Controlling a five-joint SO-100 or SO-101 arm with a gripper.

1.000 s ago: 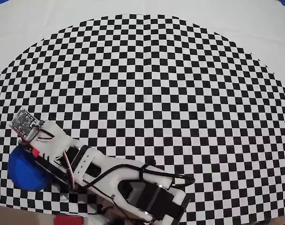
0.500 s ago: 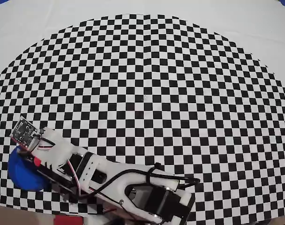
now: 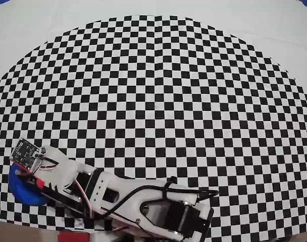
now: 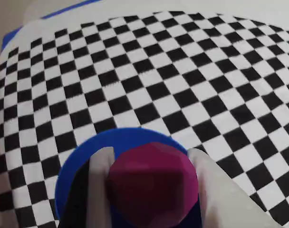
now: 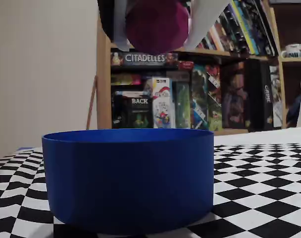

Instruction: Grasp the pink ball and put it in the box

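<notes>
Hanging above the box, the gripper clamped the ball between both fingers, poised so a release would drop it inside

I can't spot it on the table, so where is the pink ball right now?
The pink ball is up in the air, clamped in the gripper directly above the blue box, which sits at the checkered mat's lower left in the overhead view.

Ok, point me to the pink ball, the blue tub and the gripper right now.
pink ball (image 4: pixel 151 183), wrist view, on its front face between the fingers.
blue tub (image 5: pixel 128 181), fixed view, on its outer wall.
gripper (image 4: pixel 151 190), wrist view, midway between the white fingertips, clamped on the ball above the tub.
</notes>
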